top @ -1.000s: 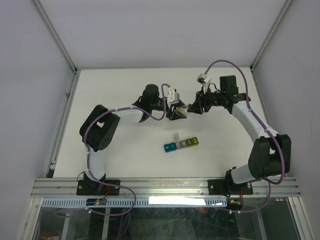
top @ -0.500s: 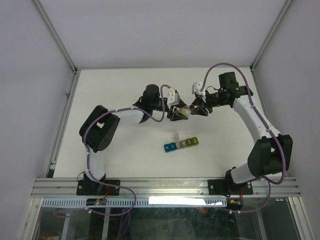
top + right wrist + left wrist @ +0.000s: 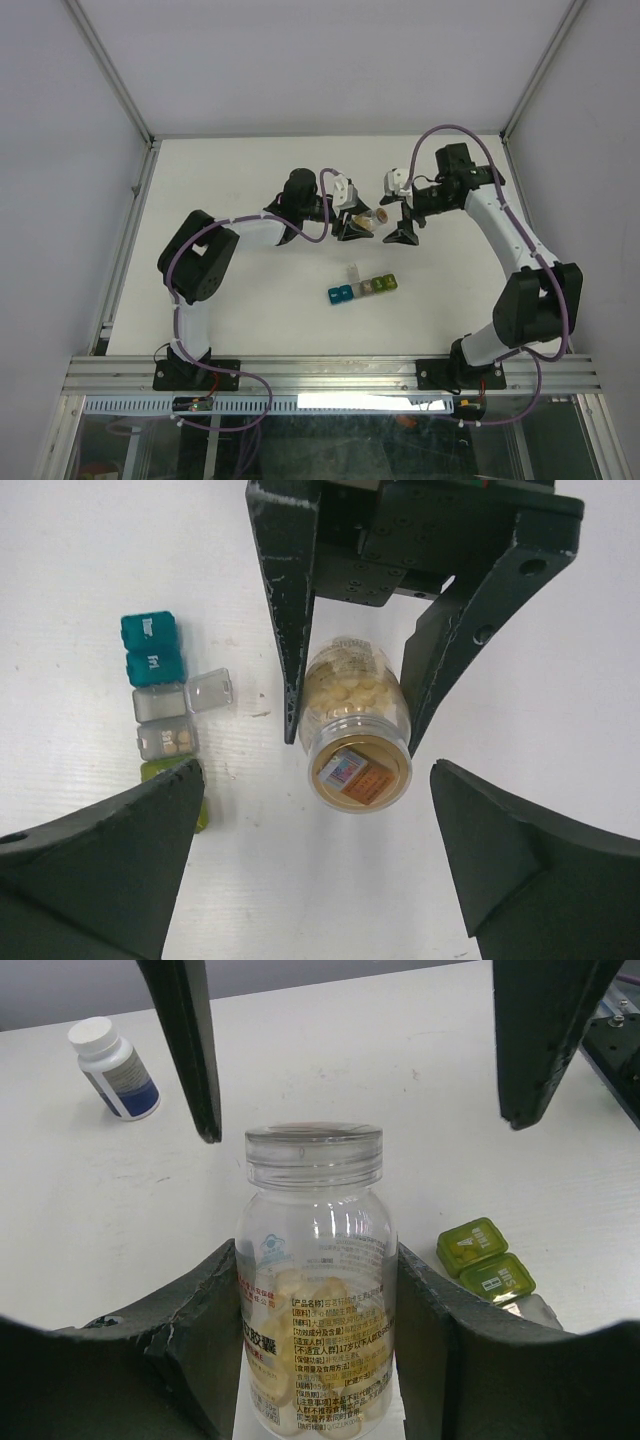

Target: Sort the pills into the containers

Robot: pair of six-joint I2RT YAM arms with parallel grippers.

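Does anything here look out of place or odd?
Only the pill organiser: one grey cell's clear lid is flipped open to the side, while the teal cells beside it are shut. Nothing is spilled.

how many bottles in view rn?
2. A clear pill bottle is clamped in the left gripper. A white-capped bottle sits on the table, at the far left of the left wrist view. The arms may hide others.

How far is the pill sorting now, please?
Done: a few pills sit in one organiser cell; the next cell's lid is open. In hand: left gripper holds the bottle, cap seemingly on; right gripper is open beside it. Left: uncapping, filling the other cells.
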